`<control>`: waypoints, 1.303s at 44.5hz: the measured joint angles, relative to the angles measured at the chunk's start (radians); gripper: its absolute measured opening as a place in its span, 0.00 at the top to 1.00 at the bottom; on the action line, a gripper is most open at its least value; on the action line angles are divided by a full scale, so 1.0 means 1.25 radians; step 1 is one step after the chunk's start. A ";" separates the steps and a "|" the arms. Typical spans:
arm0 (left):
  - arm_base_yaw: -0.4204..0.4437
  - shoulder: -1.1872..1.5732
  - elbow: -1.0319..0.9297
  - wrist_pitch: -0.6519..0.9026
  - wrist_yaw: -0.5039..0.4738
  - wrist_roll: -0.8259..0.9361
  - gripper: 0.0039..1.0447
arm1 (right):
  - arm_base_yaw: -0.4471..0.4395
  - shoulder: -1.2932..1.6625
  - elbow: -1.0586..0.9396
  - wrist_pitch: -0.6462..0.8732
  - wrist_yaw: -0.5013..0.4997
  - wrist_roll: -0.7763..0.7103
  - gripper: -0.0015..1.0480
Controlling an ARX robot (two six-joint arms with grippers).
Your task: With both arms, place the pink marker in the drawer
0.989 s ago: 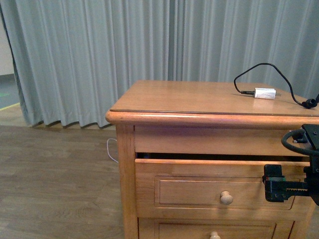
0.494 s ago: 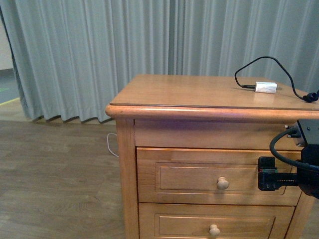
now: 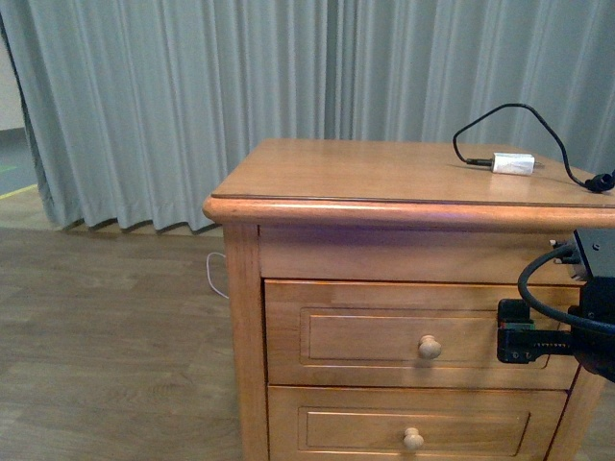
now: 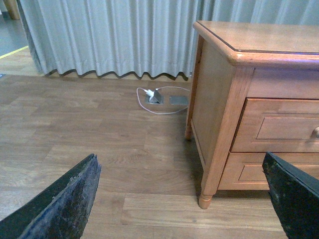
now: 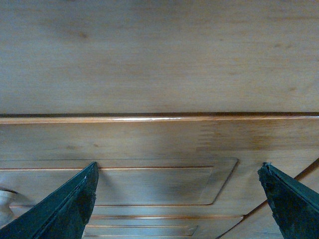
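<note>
Drawer [image 3: 423, 333] of the cabinet [image 3: 317, 182] sits flush and closed in the front view, its round knob [image 3: 430, 347] facing out, with a second drawer [image 3: 413, 430] below it. The marker shows in no view, so where it lies I cannot tell. On the cabinet's top, a white charger [image 3: 512, 164] with a black cable [image 3: 500, 113] rests near the back right.

Only the front view shows the right arm [image 3: 577, 317], its black body and looped cable low at the right edge, just before the drawer's right end. The right wrist view alone gives the close look: the drawer's framed panel shows in its lower part, and the right end effector [image 5: 179, 199] is released, its two dark fingers [image 5: 65, 209] spread wide with nothing between them. It may be touching the front, but the view is too close to say.

The left wrist view shows the cabinet's side and leg, the wood floor [image 4: 99, 134], the curtain [image 4: 109, 35], and a white plug with a thin cord [image 4: 154, 95] by a floor socket. The left end effector [image 4: 179, 199] is also released, fingers far apart, well clear of the cabinet.

A second ago the drawer stood a little way out, a dark gap above its front; half a second ago it was already shut, as now.

No writing or labels can be read.
</note>
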 joint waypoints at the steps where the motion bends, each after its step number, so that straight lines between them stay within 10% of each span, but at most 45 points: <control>1: 0.000 0.000 0.000 0.000 0.000 0.000 0.06 | -0.001 0.000 0.000 0.000 -0.002 0.000 0.08; 17: 0.000 0.000 0.000 0.000 0.000 0.000 0.06 | -0.023 -0.178 -0.116 -0.116 -0.054 -0.029 0.08; 44: 0.000 0.000 0.000 0.000 0.000 0.000 0.06 | -0.097 -0.986 -0.244 -0.801 -0.172 -0.022 0.08; 53: 0.000 0.000 0.000 0.000 0.000 0.000 0.06 | -0.093 -1.019 -0.258 -0.798 -0.154 -0.018 0.09; 58: 0.000 0.000 0.000 0.000 0.000 0.000 0.06 | -0.072 -1.061 -0.395 -0.497 -0.052 -0.018 0.27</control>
